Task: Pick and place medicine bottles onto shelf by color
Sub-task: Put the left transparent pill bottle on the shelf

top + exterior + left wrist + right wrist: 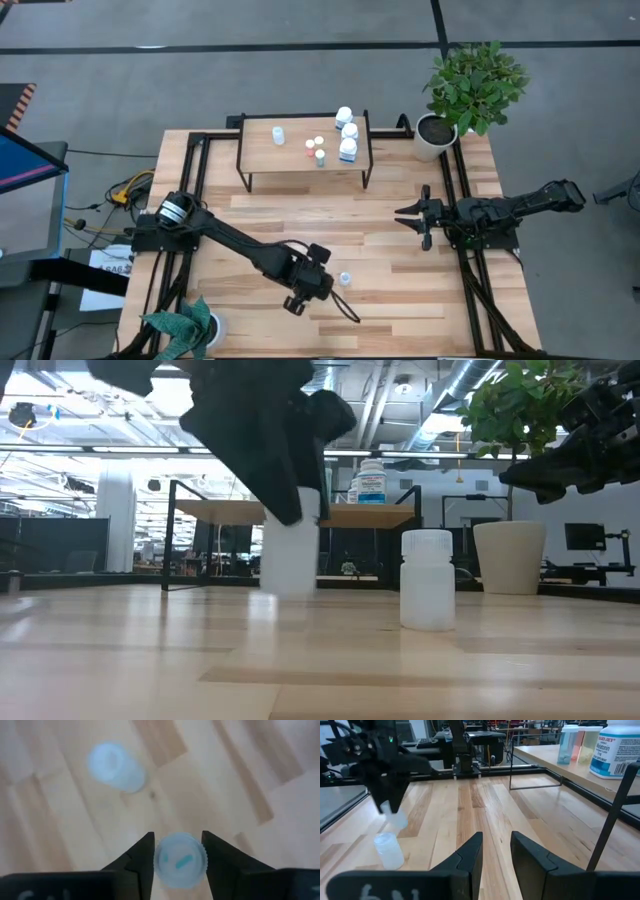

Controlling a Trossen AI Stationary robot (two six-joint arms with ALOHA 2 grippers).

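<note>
A small pale-capped bottle (180, 860) sits between the two dark fingers (142, 860) of the left gripper (308, 283), which close against its cap on both sides; the low view shows this bottle (289, 555) under the gripper with its base at or just above the tabletop, contact not determinable. Just beside the left gripper, on the side toward the right arm, a second small bottle (345, 278) stands upright and free on the table (400, 290), also visible in the low view (427, 580) and the left wrist view (114, 766). Well beyond the gripper, at the far edge of the table, stands the shelf (262, 148), carrying three larger white bottles (348, 131) grouped at one end, several tiny bottles (316, 148) near its middle, and one tiny bottle (278, 136) apart toward the other end. The right gripper (411, 220) hangs over the table's right side, well apart from the left, fingers parted with a narrow gap and holding nothing. A potted plant (470, 90) stands at the far right corner.
</note>
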